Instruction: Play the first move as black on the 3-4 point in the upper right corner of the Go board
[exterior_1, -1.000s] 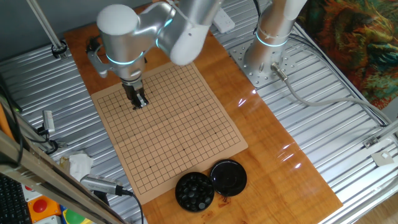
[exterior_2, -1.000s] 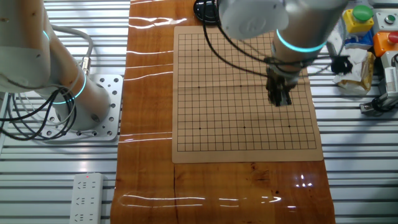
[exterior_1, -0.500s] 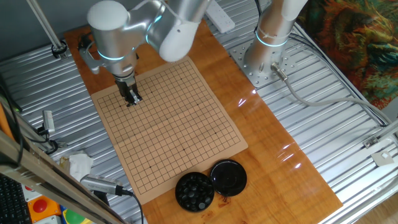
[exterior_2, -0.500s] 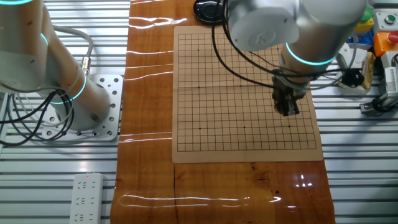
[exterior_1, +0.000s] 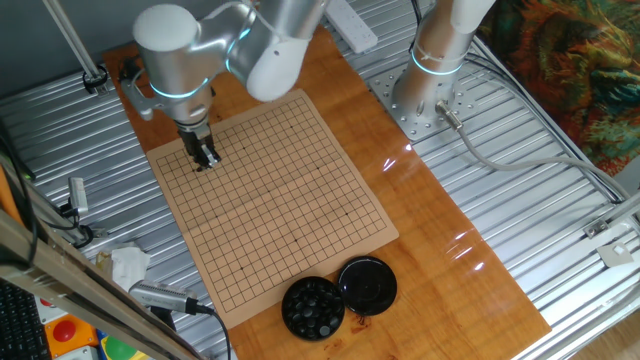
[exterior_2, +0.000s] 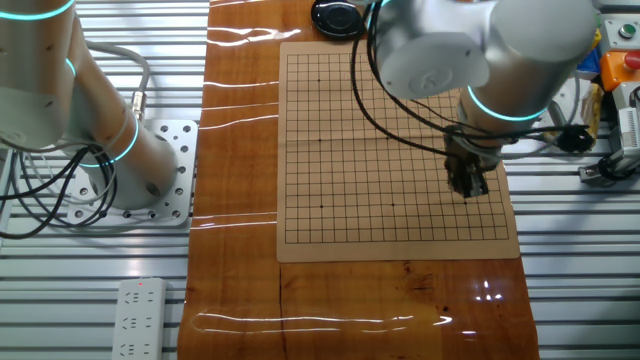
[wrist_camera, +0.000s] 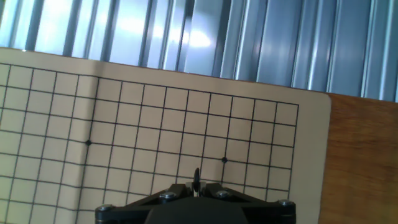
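Observation:
The wooden Go board (exterior_1: 290, 200) lies on the brown tabletop, and no stone shows on its grid. My gripper (exterior_1: 205, 160) hangs low over the board's far left part in one fixed view. In the other fixed view the gripper (exterior_2: 468, 185) is near the board's (exterior_2: 380, 150) right edge. In the hand view the gripper (wrist_camera: 196, 186) is shut on the black stone (wrist_camera: 196, 176). The stone shows edge-on as a thin dark sliver between the fingertips. It sits just left of a star point (wrist_camera: 224, 160) near a corner of the board (wrist_camera: 155, 124).
A round black bowl (exterior_1: 313, 306) full of black stones and its flat lid (exterior_1: 368, 284) stand off the board's near end. The arm's base (exterior_1: 430, 95) is bolted at the far right. A power strip (exterior_2: 140, 318), cables and clutter (exterior_1: 125, 270) lie on the metal slats around the wood.
The gripper has travelled over the board toward its far left corner in one fixed view, rightward and nearer in the other. It stays shut on the stone.

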